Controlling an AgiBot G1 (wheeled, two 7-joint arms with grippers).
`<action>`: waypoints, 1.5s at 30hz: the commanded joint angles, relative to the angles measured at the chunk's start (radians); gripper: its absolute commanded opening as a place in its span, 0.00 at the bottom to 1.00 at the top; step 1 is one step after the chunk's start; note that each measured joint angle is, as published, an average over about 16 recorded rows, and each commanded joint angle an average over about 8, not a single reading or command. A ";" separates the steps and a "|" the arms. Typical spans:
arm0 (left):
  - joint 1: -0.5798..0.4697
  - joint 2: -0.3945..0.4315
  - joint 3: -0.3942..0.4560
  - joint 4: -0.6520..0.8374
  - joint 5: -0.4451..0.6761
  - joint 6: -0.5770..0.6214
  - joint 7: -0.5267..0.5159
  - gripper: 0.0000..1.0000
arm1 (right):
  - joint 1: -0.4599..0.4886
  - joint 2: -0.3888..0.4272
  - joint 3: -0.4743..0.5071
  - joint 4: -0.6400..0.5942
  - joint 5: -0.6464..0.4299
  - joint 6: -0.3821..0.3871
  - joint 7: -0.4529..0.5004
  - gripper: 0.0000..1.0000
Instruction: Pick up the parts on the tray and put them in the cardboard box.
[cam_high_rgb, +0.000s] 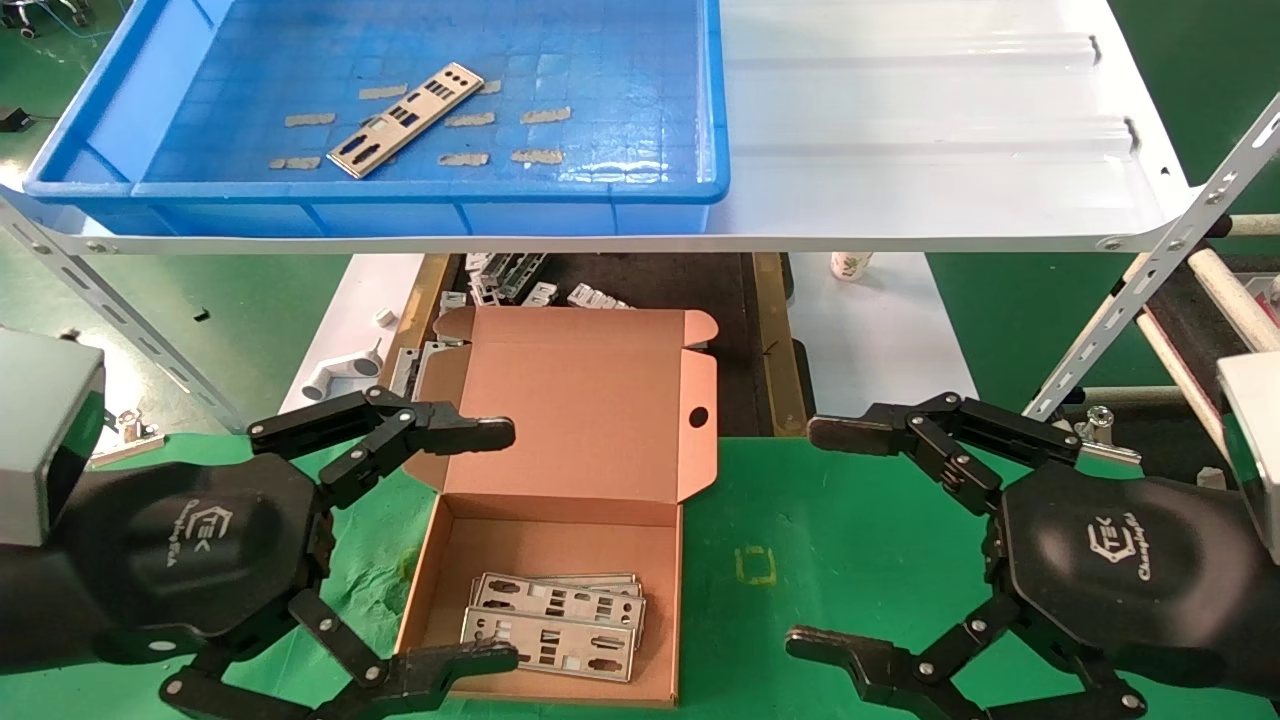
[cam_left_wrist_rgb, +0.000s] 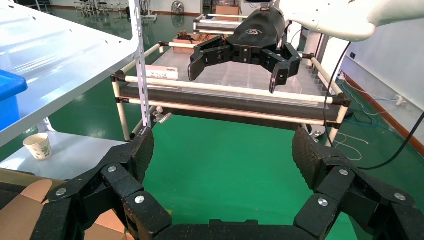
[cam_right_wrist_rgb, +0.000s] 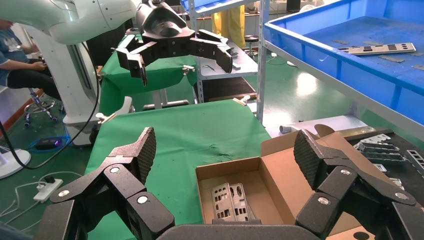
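One silver punched part (cam_high_rgb: 405, 120) lies diagonally on the floor of the blue tray (cam_high_rgb: 150, 190) on the upper shelf; the right wrist view shows that part (cam_right_wrist_rgb: 382, 48) too. The open cardboard box (cam_high_rgb: 560, 540) rests on the green cloth with a small stack of parts (cam_high_rgb: 555, 625) inside, which the right wrist view shows as plates (cam_right_wrist_rgb: 230, 200) in the box (cam_right_wrist_rgb: 275, 175). My left gripper (cam_high_rgb: 495, 545) hangs open at the box's left side, holding nothing. My right gripper (cam_high_rgb: 825, 535) is open over the cloth to the box's right, also with nothing in it.
A white ribbed shelf (cam_high_rgb: 930, 130) carries the tray, with slanted metal struts (cam_high_rgb: 1150, 270) at both sides. Below it lie loose metal pieces (cam_high_rgb: 500, 280), a white pipe fitting (cam_high_rgb: 345, 372) and a paper cup (cam_high_rgb: 850, 265). A roller rack (cam_left_wrist_rgb: 225, 95) stands to my right.
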 joint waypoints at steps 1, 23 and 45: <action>0.000 0.000 0.000 0.000 0.000 0.000 0.000 1.00 | 0.000 0.000 0.000 0.000 0.000 0.000 0.000 1.00; 0.000 0.000 0.000 0.000 0.000 0.000 0.000 1.00 | 0.000 0.000 0.000 0.000 0.000 0.000 0.000 1.00; 0.000 0.000 0.000 0.000 0.000 0.000 0.000 1.00 | 0.000 0.000 0.000 0.000 0.000 0.000 0.000 1.00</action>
